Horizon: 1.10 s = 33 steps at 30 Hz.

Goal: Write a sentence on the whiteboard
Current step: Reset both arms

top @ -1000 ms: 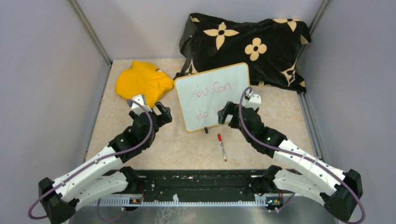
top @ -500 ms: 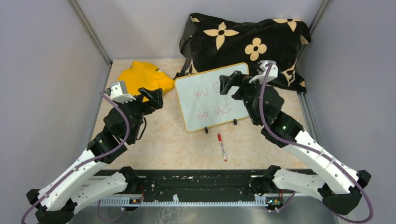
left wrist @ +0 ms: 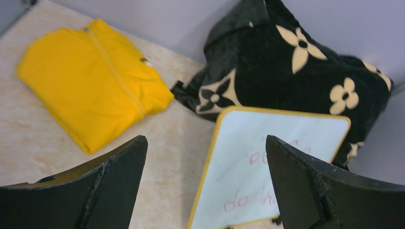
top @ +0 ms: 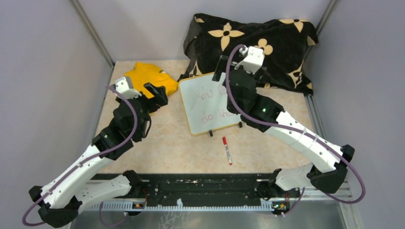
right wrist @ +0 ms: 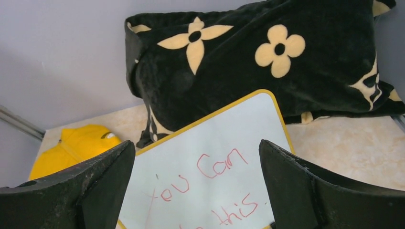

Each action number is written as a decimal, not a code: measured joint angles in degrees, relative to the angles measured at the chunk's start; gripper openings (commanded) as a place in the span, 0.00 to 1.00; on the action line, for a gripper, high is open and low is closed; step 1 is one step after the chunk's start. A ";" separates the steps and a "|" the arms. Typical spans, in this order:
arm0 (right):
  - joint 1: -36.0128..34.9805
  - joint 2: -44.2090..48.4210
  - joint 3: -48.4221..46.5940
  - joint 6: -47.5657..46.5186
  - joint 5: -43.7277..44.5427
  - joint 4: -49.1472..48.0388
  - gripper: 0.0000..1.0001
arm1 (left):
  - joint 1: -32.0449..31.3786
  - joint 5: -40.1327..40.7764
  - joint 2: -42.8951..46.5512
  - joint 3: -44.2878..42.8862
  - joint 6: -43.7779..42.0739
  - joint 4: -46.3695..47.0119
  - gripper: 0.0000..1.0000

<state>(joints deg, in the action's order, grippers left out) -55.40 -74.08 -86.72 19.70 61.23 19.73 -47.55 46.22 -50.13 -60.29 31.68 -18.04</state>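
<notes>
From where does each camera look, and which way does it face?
Top external: above and behind, looking down on the table; both arms show.
Left wrist: on the left gripper, facing yellow cloth and whiteboard; both open fingers show.
Right wrist: on the right gripper, facing whiteboard and flowered black cushion; both open fingers show.
Shared: all show the whiteboard's red sentence.
</notes>
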 measured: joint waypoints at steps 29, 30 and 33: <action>-20.57 -5.42 1.49 -76.04 4.33 -71.21 0.99 | -0.09 -20.17 -10.91 -17.33 -28.83 14.12 0.99; -20.55 -4.61 1.73 -74.07 3.91 -67.84 0.99 | -0.09 -21.05 -11.34 -17.99 -29.53 14.01 0.99; -19.21 -0.20 1.75 -61.27 -1.05 -51.76 0.99 | -0.11 -23.80 -12.44 -20.57 -31.82 14.71 0.99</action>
<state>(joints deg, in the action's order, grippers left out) -74.61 -74.28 -84.97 -41.56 60.18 -32.03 -47.66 22.41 -62.57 -80.86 -0.14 -3.33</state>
